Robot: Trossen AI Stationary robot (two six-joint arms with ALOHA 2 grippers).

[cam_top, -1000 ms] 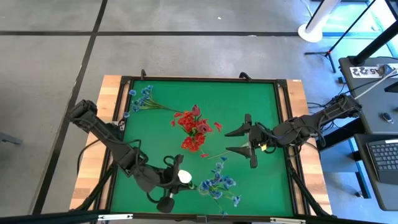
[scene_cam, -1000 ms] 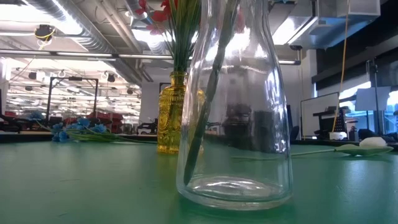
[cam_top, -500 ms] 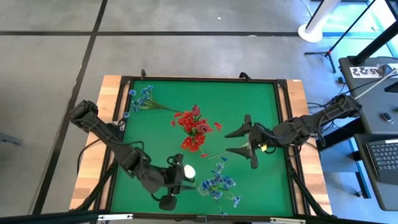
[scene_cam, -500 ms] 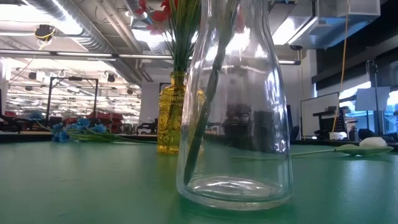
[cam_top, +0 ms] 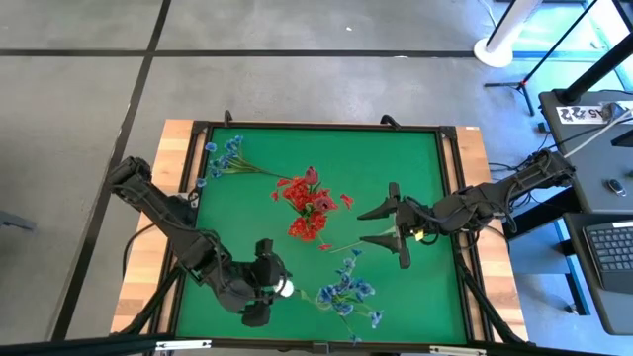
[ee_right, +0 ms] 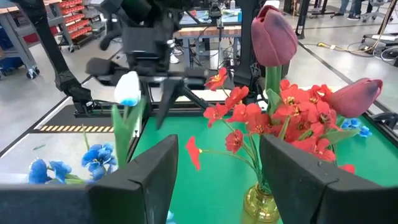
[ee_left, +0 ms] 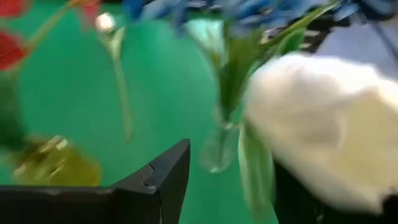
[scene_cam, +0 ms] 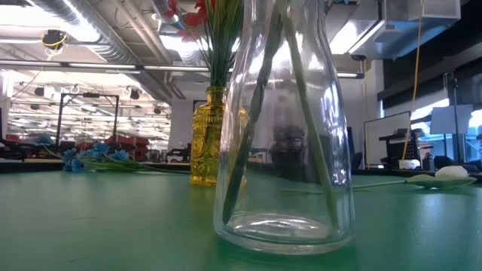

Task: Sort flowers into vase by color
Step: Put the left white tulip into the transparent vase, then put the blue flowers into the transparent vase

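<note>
Lower centre of the high view: white tulip bud (cam_top: 285, 288) is seen between the spread fingers of the left gripper (cam_top: 269, 288), stem dropped in the clear glass vase (scene_cam: 285, 128). Right gripper (cam_top: 393, 237), mid-right, is held open and empty, farther off.

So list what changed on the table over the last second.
The left gripper swung about above the clear vase and opened; the white flower dropped, its stem now showing as a second stem inside the vase. The right gripper, red flowers and yellow vase stayed put.
</note>
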